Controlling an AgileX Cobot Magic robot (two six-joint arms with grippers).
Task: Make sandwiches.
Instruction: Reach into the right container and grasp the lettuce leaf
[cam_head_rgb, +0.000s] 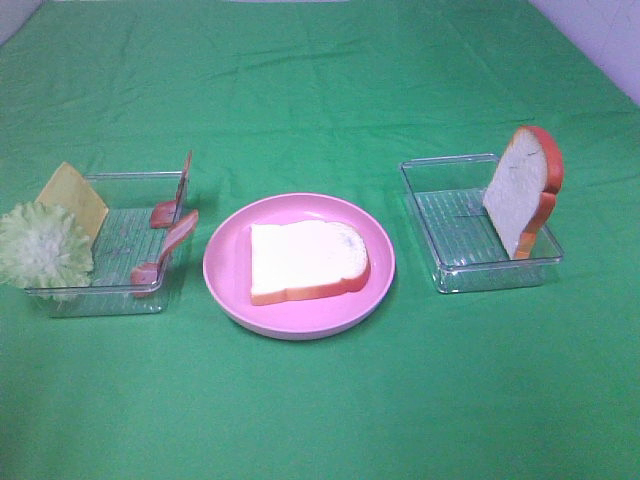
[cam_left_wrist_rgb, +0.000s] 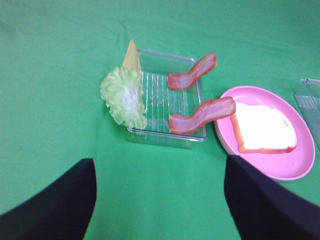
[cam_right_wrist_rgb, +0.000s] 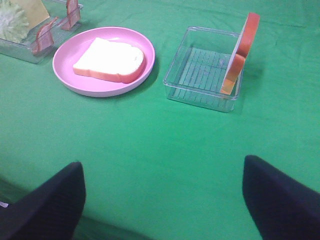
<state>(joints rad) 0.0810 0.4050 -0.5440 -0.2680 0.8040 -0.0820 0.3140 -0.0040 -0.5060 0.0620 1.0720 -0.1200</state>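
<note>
Here, one bread slice (cam_head_rgb: 308, 262) lies flat in the middle of the pink plate (cam_head_rgb: 222, 285), the only layer in place. At nine o'clock from the plate, the left tray (cam_head_rgb: 100, 302) carries the fillings. The lettuce (cam_head_rgb: 42, 245) droops over its nine o'clock wall, the cheese (cam_head_rgb: 72, 192) is propped at ten, and two bacon strips (cam_head_rgb: 168, 245) perch on its three o'clock wall. At three o'clock from the plate, the second slice (cam_head_rgb: 522, 190) leans upright on the three o'clock wall of the right tray (cam_head_rgb: 450, 272). We judge these perched pieces the hazard. A finger brushing a wall could tip bacon or lettuce onto the green cloth (cam_head_rgb: 320, 420), and a pinch on the leaning slice could topple it or drag its tray. The left gripper (cam_left_wrist_rgb: 159, 165) hovers short of its tray, jaws spread wide with nothing between them. The right gripper (cam_right_wrist_rgb: 162, 162) likewise gapes wide, empty and touching nothing.
</note>
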